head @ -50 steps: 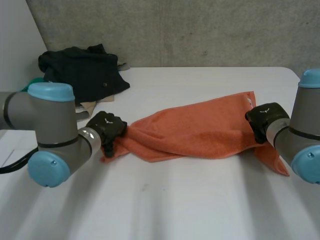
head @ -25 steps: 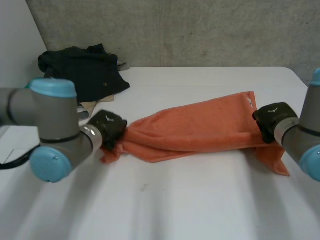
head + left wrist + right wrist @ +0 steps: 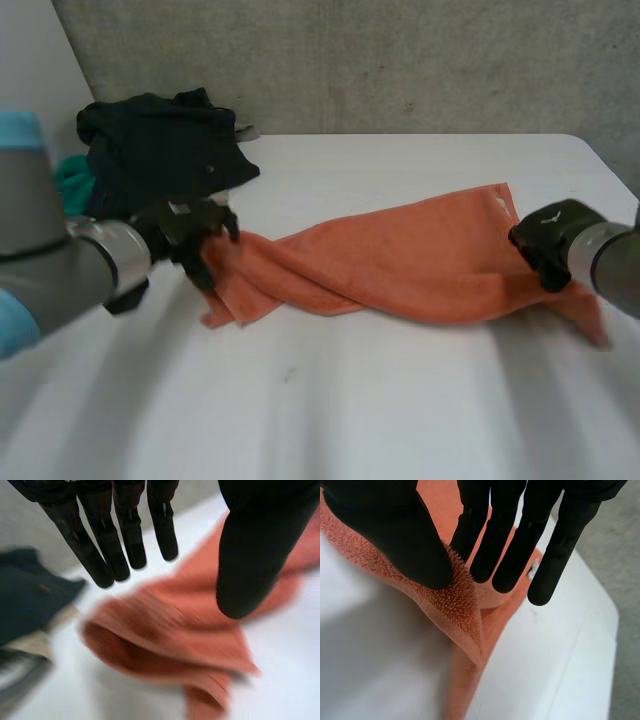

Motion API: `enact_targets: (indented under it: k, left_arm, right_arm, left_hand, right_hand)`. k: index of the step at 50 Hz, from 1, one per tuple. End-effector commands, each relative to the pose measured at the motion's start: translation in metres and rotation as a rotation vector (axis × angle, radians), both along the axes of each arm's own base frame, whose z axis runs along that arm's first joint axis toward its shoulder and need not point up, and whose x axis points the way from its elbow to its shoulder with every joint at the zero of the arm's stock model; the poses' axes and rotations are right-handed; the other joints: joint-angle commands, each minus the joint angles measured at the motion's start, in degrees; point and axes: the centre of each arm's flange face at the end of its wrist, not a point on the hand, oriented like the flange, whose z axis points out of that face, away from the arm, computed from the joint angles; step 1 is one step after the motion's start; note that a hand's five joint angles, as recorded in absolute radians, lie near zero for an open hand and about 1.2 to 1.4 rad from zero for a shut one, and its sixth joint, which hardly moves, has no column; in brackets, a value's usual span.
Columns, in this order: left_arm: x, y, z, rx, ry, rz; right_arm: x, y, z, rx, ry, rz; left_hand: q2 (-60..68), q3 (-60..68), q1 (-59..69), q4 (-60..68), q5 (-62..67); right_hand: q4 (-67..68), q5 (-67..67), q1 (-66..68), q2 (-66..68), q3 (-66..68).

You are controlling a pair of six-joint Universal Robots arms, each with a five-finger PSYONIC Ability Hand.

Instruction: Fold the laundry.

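**Head view.** The orange towel (image 3: pixel 400 260) lies bunched lengthwise across the middle of the white bench (image 3: pixel 350 420). The left hand (image 3: pixel 185 230) is at the towel's left end. The right hand (image 3: pixel 548 238) is at the towel's right end, near the edge of the bench. A heap of dark clothes (image 3: pixel 165 140) sits at the far left of the bench, apart from the towel.

**Left wrist view.** The fingers (image 3: pixel 125 540) are straight and stand wide from the thumb (image 3: pixel 255 560). They hold nothing. The folded left end of the towel lies on the bench below the fingertips and thumb. The dark clothes lie to one side of it.

**Right wrist view.** The fingers (image 3: pixel 492 545) and thumb (image 3: pixel 395 535) stand narrow, pinching a raised fold of the towel between them. From this pinch the cloth runs down to the bench surface.
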Motion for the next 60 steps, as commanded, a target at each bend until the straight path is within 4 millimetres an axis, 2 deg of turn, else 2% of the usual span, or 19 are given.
enact_targets:
  k: [1, 4, 9, 15, 22, 32, 44, 48, 49, 53, 57, 60]
  left_arm:
    - [-0.024, 0.032, -0.047, 0.029, -0.149, -0.174]
    - [-0.026, 0.027, -0.063, 0.004, -0.216, -0.154]
    - [-0.028, 0.011, -0.071, -0.052, -0.255, -0.094]
    - [-0.036, 0.006, -0.083, -0.067, -0.290, -0.121]
    - [-0.038, 0.000, -0.085, -0.123, -0.322, -0.125]
    - [-0.046, -0.008, -0.090, -0.223, -0.360, -0.138]
    - [-0.051, -0.021, -0.095, -0.264, -0.388, -0.142]
    - [-0.051, -0.026, -0.095, -0.277, -0.397, -0.140]
    - [-0.051, -0.027, -0.095, -0.280, -0.400, -0.140]
    - [-0.048, -0.031, -0.086, -0.301, -0.414, -0.124]
    - [-0.041, -0.018, -0.060, -0.288, -0.401, -0.110]
    - [-0.030, -0.003, -0.022, -0.297, -0.330, -0.097]
  right_arm:
    - [0.000, -0.006, -0.024, 0.011, -0.022, -0.022]
    - [0.001, -0.006, -0.030, 0.018, -0.023, -0.023]
    - [0.004, -0.006, -0.035, 0.016, -0.020, -0.015]
    - [0.006, -0.005, -0.037, 0.012, -0.017, -0.014]
    - [0.010, -0.001, -0.041, 0.008, -0.013, 0.004]
    - [0.014, 0.005, -0.046, 0.014, -0.004, 0.022]
    - [0.011, 0.003, -0.047, 0.015, -0.003, 0.010]
    - [0.008, 0.002, -0.046, 0.013, -0.009, 0.001]
    - [0.008, 0.002, -0.046, 0.016, -0.006, 0.001]
    - [0.006, 0.001, -0.041, 0.007, -0.004, -0.001]
    - [0.002, 0.006, -0.024, 0.003, 0.034, 0.018]
    - [-0.006, 0.015, -0.005, 0.025, 0.110, 0.054]
  left_hand:
    - [-5.9, -6.1, -3.7, -5.6, -5.6]
    - [-5.8, -5.9, -3.6, -5.5, -5.4]
    - [-3.6, -3.7, -1.4, -3.3, -3.2]
    - [5.5, 5.4, 7.7, 5.8, 5.9]
    - [5.5, 5.4, 7.7, 5.8, 5.9]
    - [17.6, 17.5, 19.8, 17.9, 18.0]
    - [24.2, 24.0, 26.4, 24.5, 24.5]
    - [39.3, 39.1, 41.5, 39.6, 39.6]
    - [46.5, 46.3, 48.7, 46.8, 46.8]
    - [46.5, 46.4, 48.7, 46.8, 46.9]
    - [46.5, 46.4, 48.7, 46.8, 46.9]
    - [46.5, 46.4, 48.7, 46.8, 46.9]
  right_hand:
    - [11.4, 13.7, 16.1, 13.0, 12.4]
    - [11.4, 13.7, 16.1, 13.0, 12.4]
    - [11.4, 13.7, 16.1, 13.0, 12.4]
    - [11.4, 13.7, 16.1, 13.0, 12.4]
    - [11.4, 13.7, 16.1, 13.0, 12.4]
    - [11.4, 13.7, 16.1, 13.0, 12.4]
    - [11.4, 13.7, 16.1, 13.0, 12.4]
    - [11.4, 13.7, 16.1, 13.0, 12.4]
    - [11.4, 13.7, 16.1, 13.0, 12.4]
    - [11.4, 13.7, 16.1, 13.0, 12.4]
    - [11.4, 13.7, 16.1, 13.0, 12.4]
    - [11.4, 13.7, 16.1, 13.0, 12.4]
